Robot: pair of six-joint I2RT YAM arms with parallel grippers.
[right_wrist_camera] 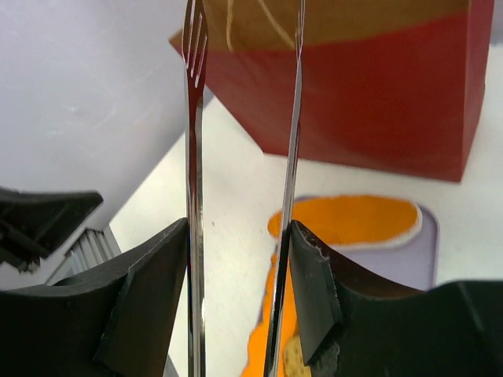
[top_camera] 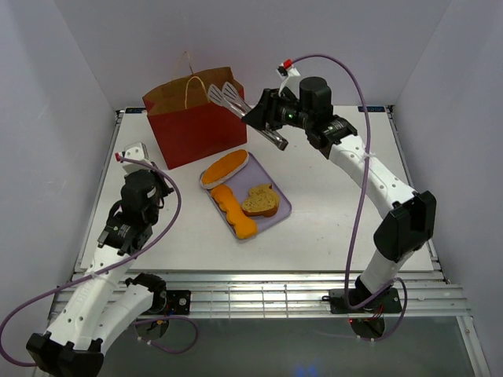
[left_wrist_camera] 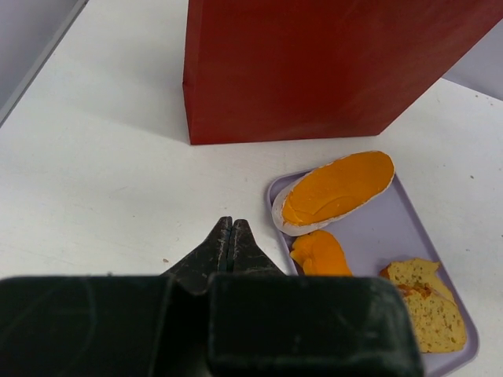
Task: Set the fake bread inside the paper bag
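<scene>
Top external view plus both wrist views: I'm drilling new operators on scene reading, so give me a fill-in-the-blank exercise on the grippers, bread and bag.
1. The right gripper is closed on long metal ____.
2. The left gripper is ____ and holds nothing.
3. The long orange loaf rests on the lavender tray, not yet in the upright ____ paper bag.

Missing words: tongs; shut; red.

Bright, even light from above washed the white worktop point(top_camera: 314, 236), leaving only faint, soft shadows beside the paper bag point(left_wrist_camera: 314, 71) and under the arms. The tongs point(right_wrist_camera: 193, 157) caught thin glints. The left gripper point(left_wrist_camera: 230, 236) read as a dark, detail-poor mass close to its lens
</scene>
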